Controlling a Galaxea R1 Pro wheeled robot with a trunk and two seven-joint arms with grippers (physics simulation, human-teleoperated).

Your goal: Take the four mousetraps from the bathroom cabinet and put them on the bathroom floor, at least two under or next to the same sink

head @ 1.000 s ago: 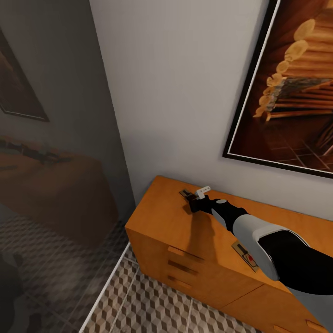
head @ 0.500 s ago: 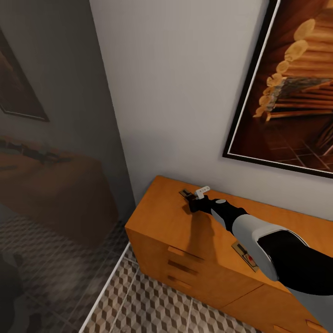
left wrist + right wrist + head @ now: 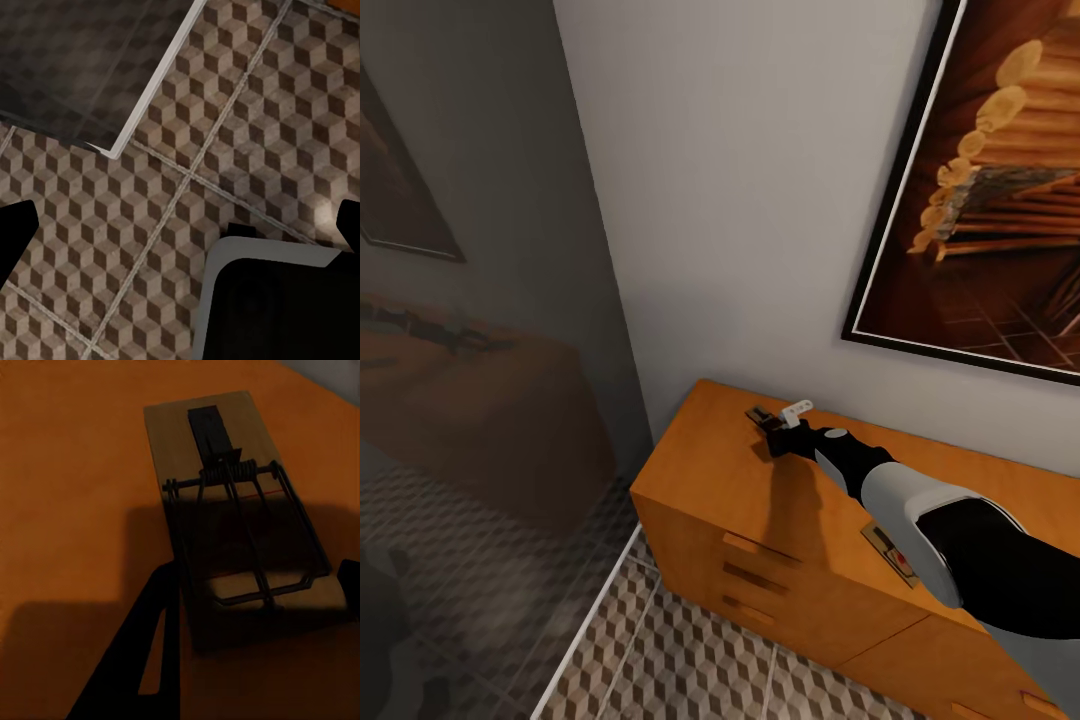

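A tan mousetrap (image 3: 225,510) with dark wire parts lies at the back left of the orange-brown cabinet (image 3: 710,470) top. My right gripper (image 3: 259,592) straddles it, and its fingers (image 3: 161,630) press on both long edges of the board. In the head view this mousetrap (image 3: 761,413) pokes out just beyond the right gripper (image 3: 774,430). Another mousetrap (image 3: 890,552) rests near the cabinet's front edge, partly under my right forearm. My left gripper (image 3: 180,232) hangs open over the cube-patterned bathroom floor (image 3: 112,225), with nothing between its fingers.
A large framed picture (image 3: 1000,200) hangs on the wall above the cabinet. A dark glass panel (image 3: 460,400) with a white floor strip (image 3: 595,620) borders the cabinet's left side. Patterned floor (image 3: 690,650) runs in front of the drawers. My own base (image 3: 277,300) shows below the left gripper.
The right gripper and the mousetrap in it have shifted very slightly up and toward the wall. Nothing else has moved.
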